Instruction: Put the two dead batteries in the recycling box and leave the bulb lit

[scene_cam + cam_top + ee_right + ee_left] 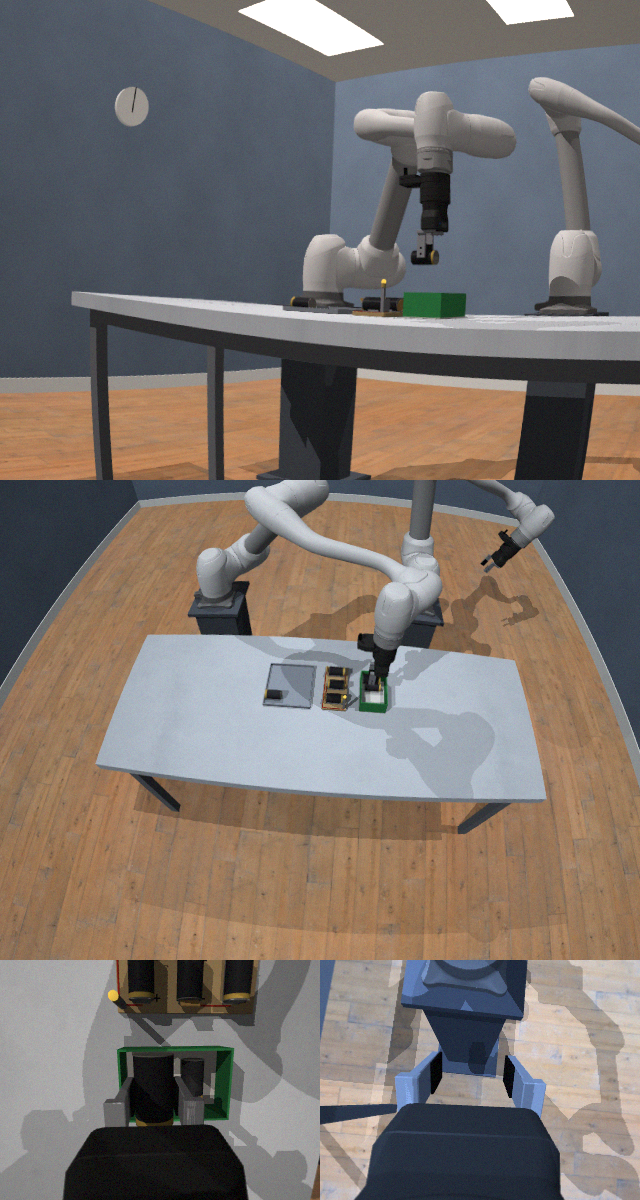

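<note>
Well, the table (232,743) (310,330) (50,1060) is the biggest thing, with both arms mounted along one long side. The right arm (392,606) (434,121) reaches over it; the left arm (535,523) extends well apart from it, over the floor. The left gripper (486,564) (473,1066) is spread wide, with nothing between its fingers. The right gripper (373,680) (424,252) (154,1088) is clamped around a battery (415,257) (153,1082), lying level above the green box (373,707) (434,304) (224,1080).

The tray (292,678) (330,310) has one battery at a corner. Between tray and box sits the holder (325,703) (167,990), three batteries side by side on it. The box stands upright and level, one battery lying inside, apart from the gripped one. Smallest is the bulb (344,697) (383,282) (113,995), glowing yellow on its post at the holder's edge.
</note>
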